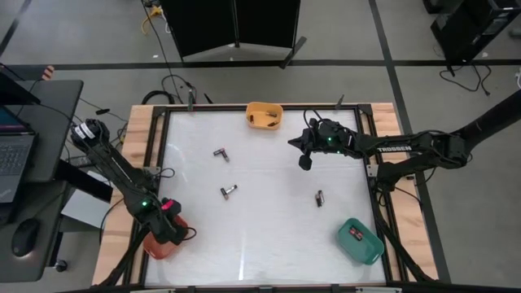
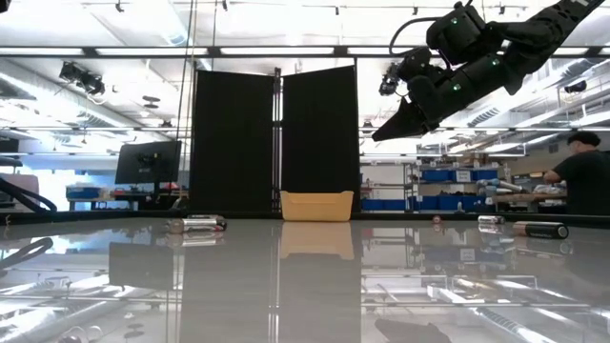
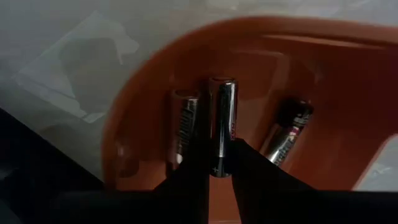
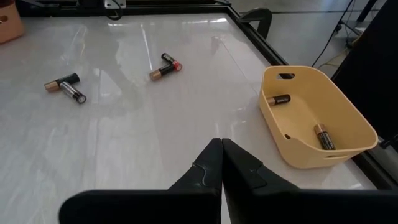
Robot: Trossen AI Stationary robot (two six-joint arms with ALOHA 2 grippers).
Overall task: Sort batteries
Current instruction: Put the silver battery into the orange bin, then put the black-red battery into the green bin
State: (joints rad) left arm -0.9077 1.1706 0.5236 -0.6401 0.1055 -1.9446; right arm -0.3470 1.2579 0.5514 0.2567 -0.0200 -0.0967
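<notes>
Presently, held battery (image 3: 222, 124): a silver cell is clamped upright between the fingers of the left gripper (image 3: 219, 163), inside the red bin (image 1: 159, 244) at the table's near-left corner.
Red bin contents: two more cells (image 3: 183, 127) are seen lying beside the held one.
Loose batteries: pairs are scattered on the table (image 1: 260, 244) at (image 1: 221, 153) and (image 1: 228, 192), and one at (image 1: 319, 198).
Yellow bin (image 4: 341, 118): three cells (image 4: 280, 99) are contained in it, at the far edge.
Green bin (image 1: 360, 241): placed at the near-right corner.
Right gripper (image 4: 221, 152): fingers are pressed together on nothing, raised above the table near the yellow bin.
</notes>
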